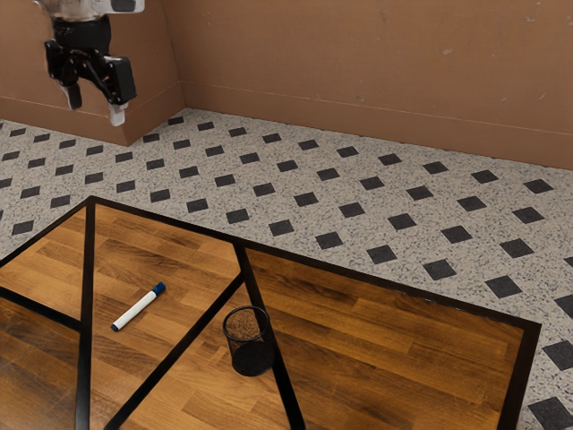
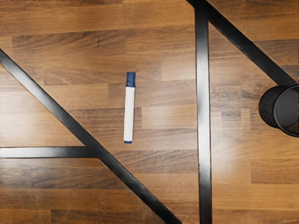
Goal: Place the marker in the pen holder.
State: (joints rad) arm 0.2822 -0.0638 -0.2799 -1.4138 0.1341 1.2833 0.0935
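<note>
Exterior view: our jaws hang wide towards 12 o'clock from the slim, white, blue-capped plastic marker (image 1: 137, 308); likely light, stiff, slippery, best pinched mid-barrel.

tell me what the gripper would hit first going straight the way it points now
The gripper points down, so probably the wooden tabletop near the marker, or the marker itself; the pictures leave the exact line unclear.
</note>
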